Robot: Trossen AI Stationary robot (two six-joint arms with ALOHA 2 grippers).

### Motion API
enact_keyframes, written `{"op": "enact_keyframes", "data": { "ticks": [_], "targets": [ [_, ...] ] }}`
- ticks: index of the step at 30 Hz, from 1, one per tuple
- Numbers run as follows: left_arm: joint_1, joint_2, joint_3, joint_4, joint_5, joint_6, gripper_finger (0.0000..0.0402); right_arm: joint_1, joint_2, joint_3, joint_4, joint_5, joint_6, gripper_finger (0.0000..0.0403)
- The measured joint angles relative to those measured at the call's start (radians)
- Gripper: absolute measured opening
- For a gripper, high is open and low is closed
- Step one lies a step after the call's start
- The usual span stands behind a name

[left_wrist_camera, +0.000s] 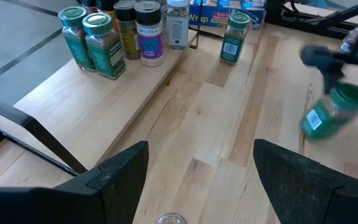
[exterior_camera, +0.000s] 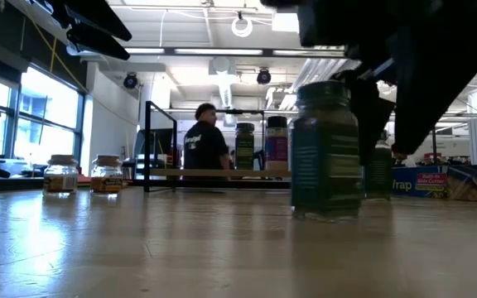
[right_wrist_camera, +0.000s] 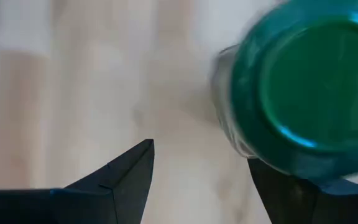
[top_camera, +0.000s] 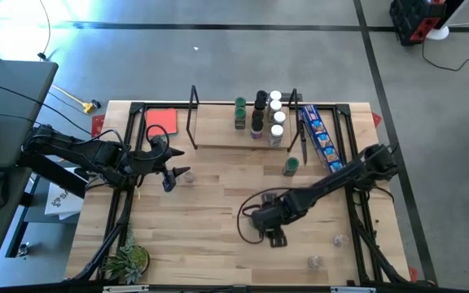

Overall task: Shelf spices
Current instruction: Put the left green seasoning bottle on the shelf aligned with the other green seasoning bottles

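The shelf (top_camera: 218, 134) (left_wrist_camera: 92, 106), a low wooden rack, stands at the table's far side with several spice jars (top_camera: 259, 114) (left_wrist_camera: 123, 34) upright on its right end. One green-lidded jar (top_camera: 291, 166) (left_wrist_camera: 234, 37) stands on the table before the shelf. Another green-lidded jar (exterior_camera: 325, 149) (right_wrist_camera: 303, 87) (left_wrist_camera: 331, 112) stands upright near the table's middle. My right gripper (top_camera: 271, 232) (right_wrist_camera: 201, 168) hangs open above it, pointing down, the jar off to one finger's side. My left gripper (top_camera: 173, 173) (left_wrist_camera: 201, 174) waits open at the left, above a clear jar (top_camera: 189, 174). My right gripper has one finger (right_wrist_camera: 291, 186) close beside the green lid (right_wrist_camera: 272, 149) of the near jar, coming from above. I cannot tell whether it touches the jar. The jar stands upright with its base on the table.
A blue box of plastic wrap lies right of the shelf and a red card (top_camera: 161, 120) left of it. Two clear jars (top_camera: 339, 240) (top_camera: 314, 261) sit near the front right, and a small plant (top_camera: 127, 260) at the front left. A person (exterior_camera: 205, 145) stands beyond the table.
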State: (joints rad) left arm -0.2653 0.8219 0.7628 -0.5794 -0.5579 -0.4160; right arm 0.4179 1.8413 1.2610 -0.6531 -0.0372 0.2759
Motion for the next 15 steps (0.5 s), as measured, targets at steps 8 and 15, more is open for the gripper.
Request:
{"op": "enact_keyframes", "data": {
  "ticks": [8, 15],
  "targets": [
    [0.000, 0.000, 0.000, 0.001, 0.002, 0.000, 0.0286, 0.046, -0.001, 0.068, -0.002, -0.003, 0.071, 0.0252],
    [0.000, 0.000, 0.000, 0.001, 0.001, 0.000, 0.0286, 0.093, -0.002, 0.199, -0.109, 0.259, 0.256, 0.0252]
  ]
}}
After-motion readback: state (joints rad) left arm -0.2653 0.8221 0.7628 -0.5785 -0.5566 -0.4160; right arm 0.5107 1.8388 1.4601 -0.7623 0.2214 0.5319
